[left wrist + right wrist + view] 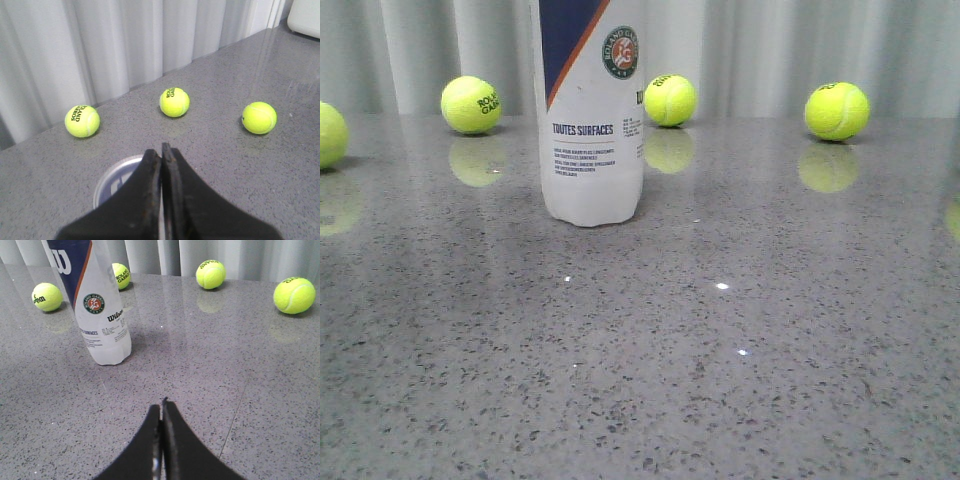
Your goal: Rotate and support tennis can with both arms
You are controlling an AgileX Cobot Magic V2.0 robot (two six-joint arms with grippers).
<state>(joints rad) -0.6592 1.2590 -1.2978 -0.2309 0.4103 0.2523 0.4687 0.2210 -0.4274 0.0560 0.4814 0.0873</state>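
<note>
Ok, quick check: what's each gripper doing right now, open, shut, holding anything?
Left gripper: closed, holding nothing, above the tennis can's silver rim.
Right gripper: closed, empty, apart from the can.

The bench [740,330] looks like polished grey speckled stone, glossy enough to mirror the fuzzy yellow-green tennis balls [837,110]. The tennis can [592,150] is smooth white plastic with a printed label. Each pincer [161,412] looks matt black, slightly scuffed along its edges.

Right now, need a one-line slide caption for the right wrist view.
Shut right hand above the grey speckled table, short of the upright Wilson tennis can; four tennis balls lie beyond.
</note>
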